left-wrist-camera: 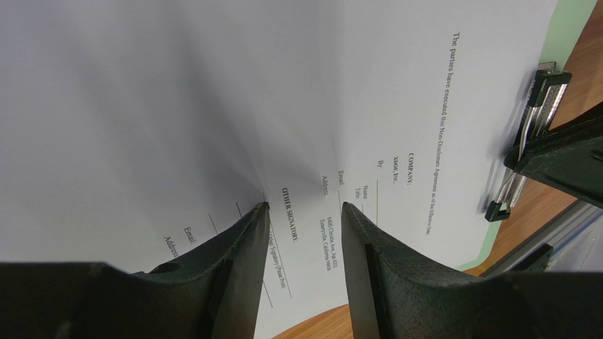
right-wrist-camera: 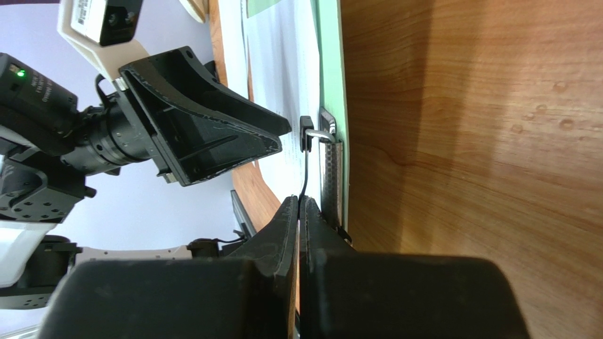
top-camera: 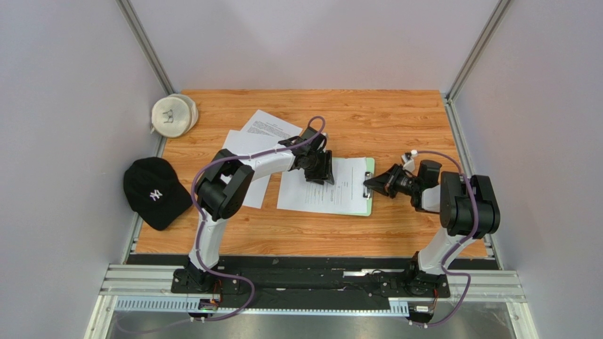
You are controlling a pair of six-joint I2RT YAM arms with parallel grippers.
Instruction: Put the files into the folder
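While right gripper (right-wrist-camera: 298,202) pinches metal clip (right-wrist-camera: 330,169), left gripper (left-wrist-camera: 305,209) gapes over white text-printed sheet (left-wrist-camera: 212,85) on pale green folder (left-wrist-camera: 570,25)

Wooden table (top-camera: 396,120) with folder (top-camera: 368,203), files (top-camera: 262,128) (loose), cap (top-camera: 154,192)

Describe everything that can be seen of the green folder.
The folder is a flat, pale green board, plastic by its look, lying on the wooden table. A printed sheet covers most of it, so only a green margin shows. Its metal clip sits at the short edge on the right, where the right gripper pinches its wire lever. The open left gripper rests on the sheet.
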